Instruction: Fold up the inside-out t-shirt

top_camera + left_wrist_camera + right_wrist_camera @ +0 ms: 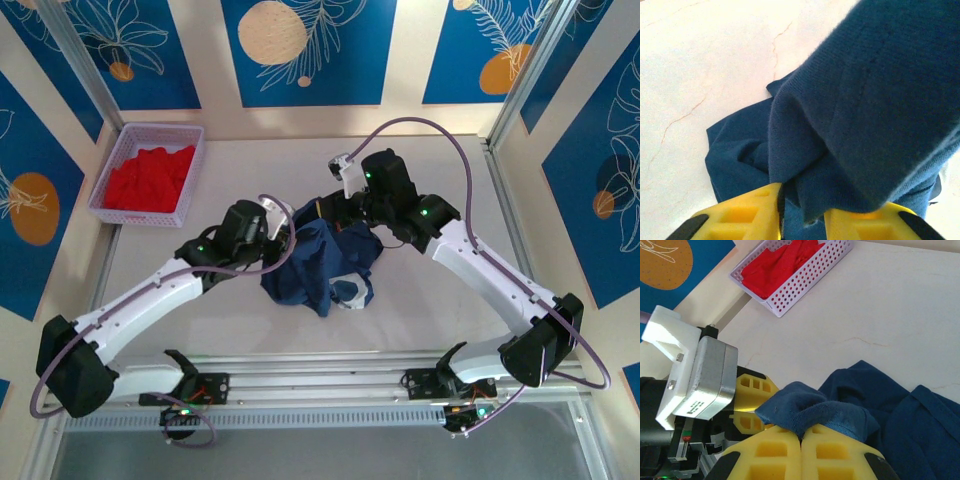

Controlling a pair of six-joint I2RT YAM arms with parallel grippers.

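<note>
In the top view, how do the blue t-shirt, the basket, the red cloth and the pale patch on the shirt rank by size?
1. Blue t-shirt and basket: about alike, not ranked.
2. Red cloth.
3. Pale patch.

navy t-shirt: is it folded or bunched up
Bunched, not folded: the t-shirt lies in a crumpled heap on the table, with the left gripper and right gripper each pinching cloth.

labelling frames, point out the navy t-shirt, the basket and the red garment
navy t-shirt (pixel 308 272), top external view, crumpled middle
basket (pixel 194 172), top external view, right wall
red garment (pixel 148 178), top external view, centre
</note>
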